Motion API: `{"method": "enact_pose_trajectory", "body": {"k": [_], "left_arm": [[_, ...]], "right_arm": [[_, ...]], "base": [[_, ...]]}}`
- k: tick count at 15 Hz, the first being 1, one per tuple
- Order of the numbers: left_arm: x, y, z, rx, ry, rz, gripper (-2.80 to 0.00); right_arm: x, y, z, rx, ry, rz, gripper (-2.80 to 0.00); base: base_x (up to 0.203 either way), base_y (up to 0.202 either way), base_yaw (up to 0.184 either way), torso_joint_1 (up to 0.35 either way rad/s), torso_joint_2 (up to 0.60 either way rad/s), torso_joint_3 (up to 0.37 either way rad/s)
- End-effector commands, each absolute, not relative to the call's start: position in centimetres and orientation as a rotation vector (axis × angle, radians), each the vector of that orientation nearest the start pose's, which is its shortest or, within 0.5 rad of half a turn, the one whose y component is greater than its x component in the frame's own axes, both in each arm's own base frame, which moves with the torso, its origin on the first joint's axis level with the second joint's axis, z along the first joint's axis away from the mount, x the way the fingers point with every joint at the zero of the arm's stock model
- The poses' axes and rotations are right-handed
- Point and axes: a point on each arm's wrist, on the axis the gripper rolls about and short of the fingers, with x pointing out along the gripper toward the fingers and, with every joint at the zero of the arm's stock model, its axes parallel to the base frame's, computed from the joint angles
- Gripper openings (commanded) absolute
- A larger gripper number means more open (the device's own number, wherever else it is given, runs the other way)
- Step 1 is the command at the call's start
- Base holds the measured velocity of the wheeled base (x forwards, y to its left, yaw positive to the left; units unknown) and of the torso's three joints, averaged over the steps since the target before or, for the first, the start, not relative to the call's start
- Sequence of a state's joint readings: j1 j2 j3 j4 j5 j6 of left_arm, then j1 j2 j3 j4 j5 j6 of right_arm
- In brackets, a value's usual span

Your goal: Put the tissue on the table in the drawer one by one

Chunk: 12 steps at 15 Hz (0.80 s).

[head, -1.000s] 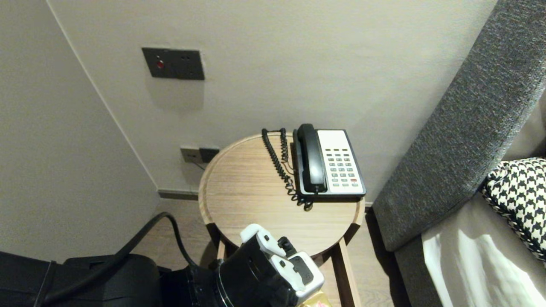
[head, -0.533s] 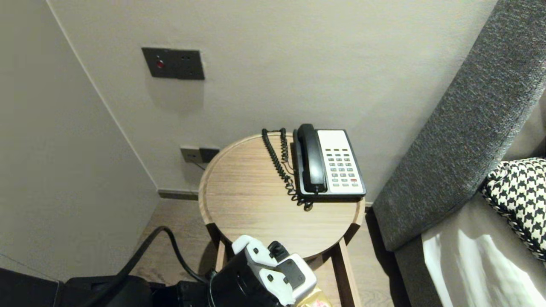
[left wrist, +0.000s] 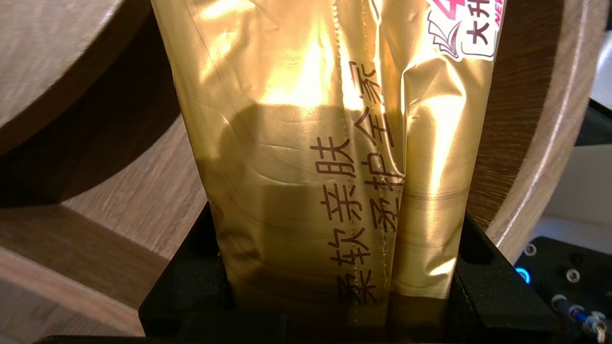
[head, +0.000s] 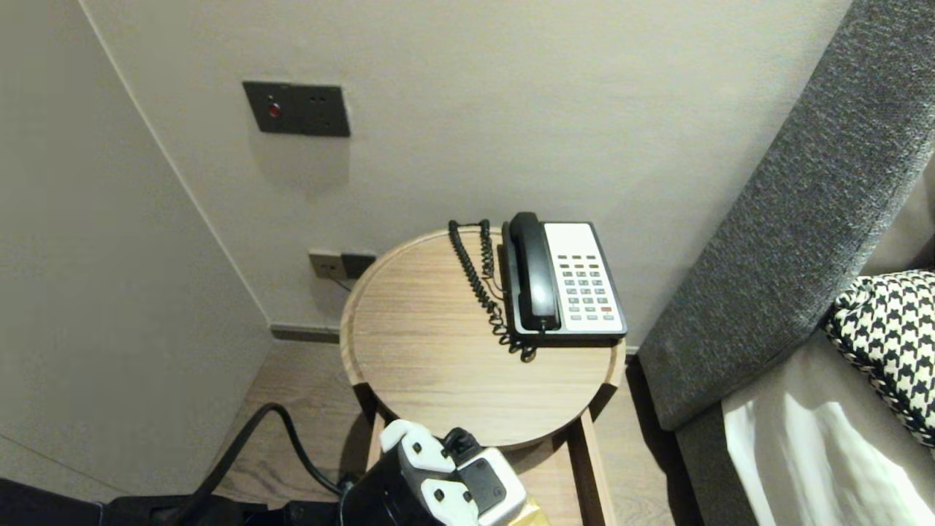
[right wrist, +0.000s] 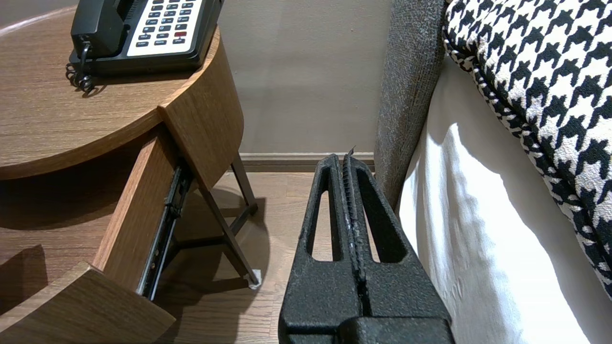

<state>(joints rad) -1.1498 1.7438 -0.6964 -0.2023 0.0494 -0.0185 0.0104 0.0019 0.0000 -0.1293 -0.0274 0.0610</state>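
At the table's [head: 431, 358] six o'clock, the left gripper [left wrist: 334, 272] clasps a gold packet [left wrist: 306, 143] lengthwise over the open drawer [left wrist: 153, 196]; the right gripper [right wrist: 345, 165] idles closed beside the bed [right wrist: 478, 248].

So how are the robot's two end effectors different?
The left end effector holds a gold packet; the right end effector holds nothing. The left one's jaws stand apart around the packet; the right one's are pressed together. The left one is at the open drawer; the right one hangs over the floor beside the bed. Both are black.
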Motion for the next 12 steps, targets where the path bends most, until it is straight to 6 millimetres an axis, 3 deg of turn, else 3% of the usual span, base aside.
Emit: {"method": "enact_pose_trajectory", "body": {"k": [1, 12], "left_arm": [[11.3, -25.0, 10.3, 0.509, 0.739, -1.053, -2.8], [11.4, -25.5, 9.4, 0.584, 0.748, -1.18, -2.8]], "right_arm": [[-2.0, -0.1, 7.8, 0.063, -0.089, -0.016, -2.8], [-2.0, -0.1, 7.8, 0.063, -0.089, -0.014, -2.8]], "base": [[0.0, 0.0, 0.0, 0.0, 0.0, 0.0], [0.0, 0.0, 0.0, 0.0, 0.0, 0.0]]}}
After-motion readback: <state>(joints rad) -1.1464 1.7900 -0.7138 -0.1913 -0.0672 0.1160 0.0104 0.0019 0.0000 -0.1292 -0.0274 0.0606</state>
